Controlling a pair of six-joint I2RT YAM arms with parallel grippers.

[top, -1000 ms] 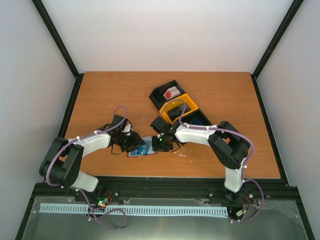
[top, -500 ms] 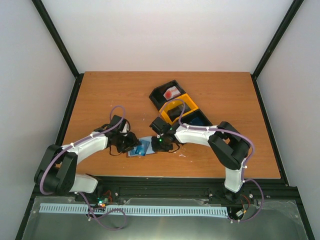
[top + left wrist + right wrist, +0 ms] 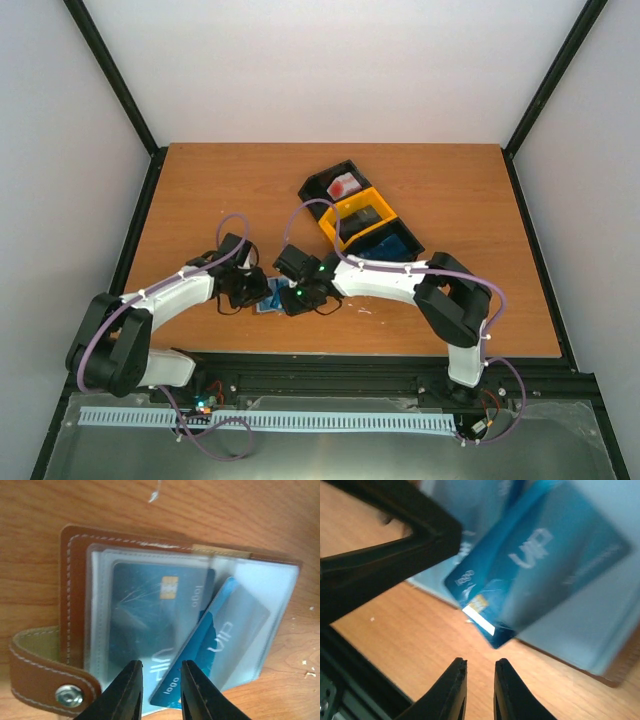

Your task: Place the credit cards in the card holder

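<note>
Seen from above, the left gripper and the right gripper meet over the open card holder, near the front edge of the wooden table. The black-yellow tray stands behind them, well apart. In the left wrist view, one blue card sits under a clear sleeve and a second blue card lies tilted, partly inside. The jaws are slightly apart and its corner shows between them. In the right wrist view, the jaws are slightly apart over bare wood

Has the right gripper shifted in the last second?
Yes. In the top view the right gripper has slid left, away from the black-and-yellow tray and toward the left gripper.
</note>
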